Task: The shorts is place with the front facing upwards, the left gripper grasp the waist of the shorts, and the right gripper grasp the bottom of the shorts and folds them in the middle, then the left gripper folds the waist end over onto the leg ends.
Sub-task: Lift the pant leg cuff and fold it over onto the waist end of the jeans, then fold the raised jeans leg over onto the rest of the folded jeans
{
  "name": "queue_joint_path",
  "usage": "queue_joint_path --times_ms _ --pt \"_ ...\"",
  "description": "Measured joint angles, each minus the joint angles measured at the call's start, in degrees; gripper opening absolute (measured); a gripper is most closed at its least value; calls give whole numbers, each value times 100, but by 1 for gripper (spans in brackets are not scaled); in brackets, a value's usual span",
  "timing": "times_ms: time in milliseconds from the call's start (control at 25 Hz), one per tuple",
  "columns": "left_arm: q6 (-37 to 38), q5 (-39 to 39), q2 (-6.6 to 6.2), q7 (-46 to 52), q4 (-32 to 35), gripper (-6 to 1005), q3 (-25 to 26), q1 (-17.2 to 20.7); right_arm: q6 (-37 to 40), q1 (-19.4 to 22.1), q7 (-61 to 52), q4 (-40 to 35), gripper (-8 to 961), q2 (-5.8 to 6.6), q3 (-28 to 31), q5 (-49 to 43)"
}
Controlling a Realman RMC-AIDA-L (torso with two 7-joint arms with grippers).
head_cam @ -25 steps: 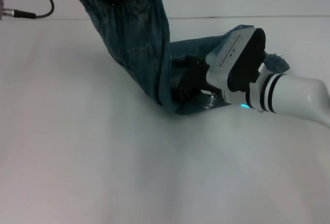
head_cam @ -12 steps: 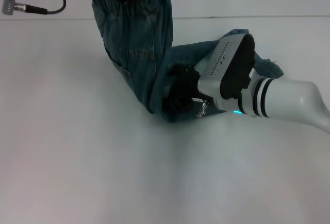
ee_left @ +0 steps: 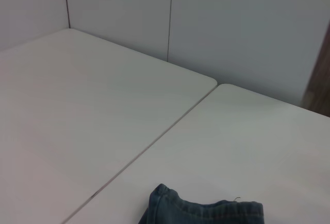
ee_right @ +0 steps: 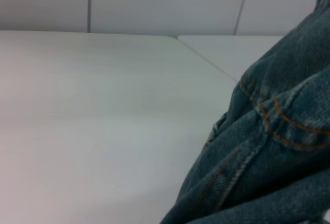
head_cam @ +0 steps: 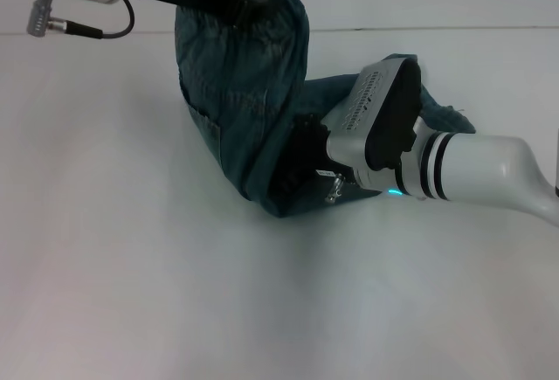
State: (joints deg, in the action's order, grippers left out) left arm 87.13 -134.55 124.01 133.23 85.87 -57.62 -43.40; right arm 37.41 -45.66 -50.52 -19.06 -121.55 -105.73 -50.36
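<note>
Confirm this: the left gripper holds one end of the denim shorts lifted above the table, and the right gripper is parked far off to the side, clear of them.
Not quite. In the head view the right gripper is down at the shorts, buried in the fabric on the table. The left gripper does hold one end lifted.

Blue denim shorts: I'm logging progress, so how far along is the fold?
Done: one end is taken up. The left gripper has lifted one end of the blue denim shorts above the white table. In hand: the right gripper pins the low end. Left: laying the raised half flat, then the waist-over-legs fold.
</note>
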Motion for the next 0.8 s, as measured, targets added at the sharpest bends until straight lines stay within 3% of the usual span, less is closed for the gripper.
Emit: queue_joint_path --times_ms 280,800 --pt "-51 3 0 7 -100 61 -62 -11 29 106 -41 -44 789 2 -32 0" --pt "-66 -7 0 5 -177 83 -75 34 -102 793 -36 -706 789 141 185 -12"
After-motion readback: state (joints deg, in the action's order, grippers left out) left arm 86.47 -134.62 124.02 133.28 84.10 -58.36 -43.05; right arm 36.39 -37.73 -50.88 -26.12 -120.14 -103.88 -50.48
